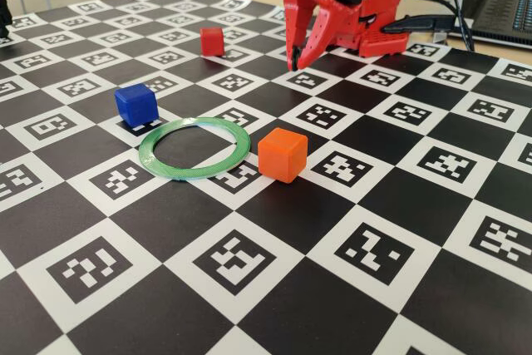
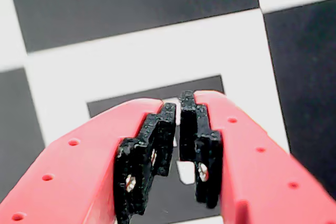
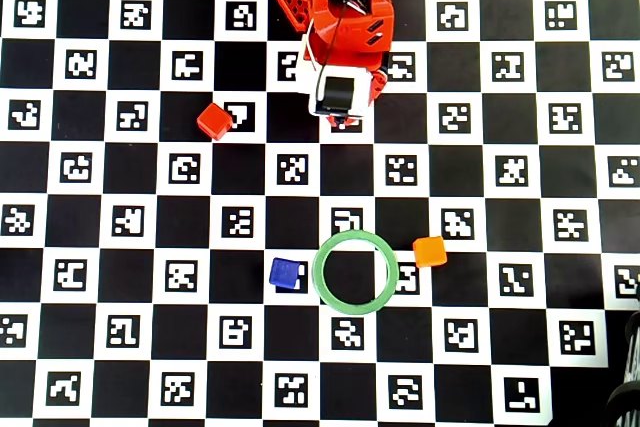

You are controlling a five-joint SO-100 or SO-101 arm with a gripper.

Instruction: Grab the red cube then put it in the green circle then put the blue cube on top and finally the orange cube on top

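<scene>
Nearest in the fixed view, the small bright-orange plastic cube (image 1: 283, 155) sits just right of the thin flat green plastic ring (image 1: 194, 148), which lies empty on the checkered worktop (image 1: 349, 305); the deep-blue plastic cube (image 1: 136, 105) sits at its left. Farther back rests the small red plastic cube (image 1: 212, 41), untouched. The red end effector (image 1: 294, 62), nearly pressed together and pinching nothing, hangs to its right, so the reach goes leftward.

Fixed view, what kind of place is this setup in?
Probably a robotics lab or workshop bench. The checkerboard mat printed with fiducial markers suggests camera calibration, a laptop and cables sit behind the red robot arm, and small coloured test cubes lie about.
</scene>
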